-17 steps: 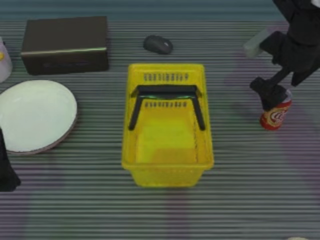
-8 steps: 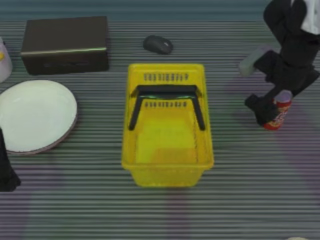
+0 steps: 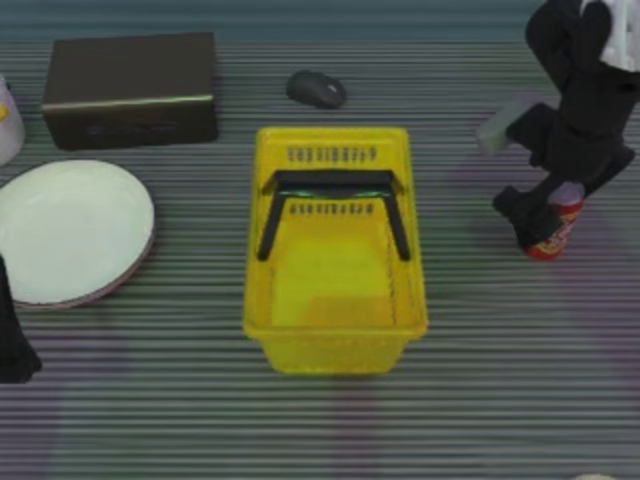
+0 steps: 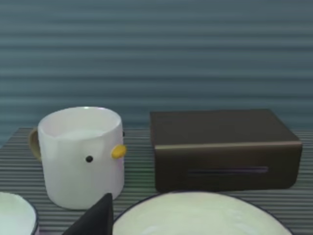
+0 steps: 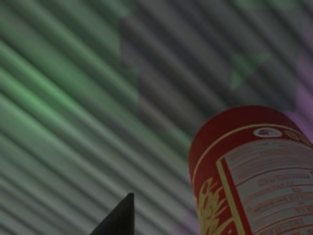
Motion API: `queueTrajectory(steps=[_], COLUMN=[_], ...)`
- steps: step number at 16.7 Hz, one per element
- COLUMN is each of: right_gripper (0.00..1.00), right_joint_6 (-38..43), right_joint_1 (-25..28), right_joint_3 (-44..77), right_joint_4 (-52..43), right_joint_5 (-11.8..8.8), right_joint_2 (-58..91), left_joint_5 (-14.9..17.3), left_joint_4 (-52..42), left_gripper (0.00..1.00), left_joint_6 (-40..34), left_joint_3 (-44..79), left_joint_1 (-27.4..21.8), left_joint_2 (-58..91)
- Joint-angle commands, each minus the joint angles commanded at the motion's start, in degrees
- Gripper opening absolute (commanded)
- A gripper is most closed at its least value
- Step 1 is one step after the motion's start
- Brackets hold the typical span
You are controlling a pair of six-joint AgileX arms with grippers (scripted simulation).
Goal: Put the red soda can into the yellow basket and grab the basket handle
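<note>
The red soda can [image 3: 557,232] stands upright on the table, right of the yellow basket [image 3: 335,345]. My right gripper [image 3: 545,213] has come down over the can and hides part of it. In the right wrist view the can [image 5: 254,171] looms close, and a strip of table shows between it and one dark fingertip [image 5: 120,220], so the gripper is open. The black basket handle [image 3: 333,181] lies across the far half of the basket, which has nothing in it. My left gripper [image 3: 12,345] is parked open at the table's left edge.
A dark brown box [image 3: 130,88] sits at the back left and a grey mouse [image 3: 316,89] behind the basket. A white plate [image 3: 70,230] lies at the left, with a white chick-face mug [image 4: 80,156] beside the box.
My right gripper has dropped down over the can, covering part of it. Over the last half second it barely shifted. The basket and left arm stayed put.
</note>
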Motion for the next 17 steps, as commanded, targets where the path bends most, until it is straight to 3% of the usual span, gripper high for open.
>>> queueTrajectory(steps=[9,17], right_gripper=[0.02,0.0], right_joint_6=[0.0,0.0], right_joint_1=[0.0,0.0], right_joint_3=[0.0,0.0], right_joint_4=[0.0,0.0], right_joint_5=[0.0,0.0], right_joint_2=[0.0,0.0], left_joint_5=[0.0,0.0], left_joint_4=[0.0,0.0], left_gripper=[1.0,1.0], left_joint_6=[0.0,0.0], left_joint_3=[0.0,0.0], left_joint_1=[0.0,0.0], left_joint_2=[0.0,0.0])
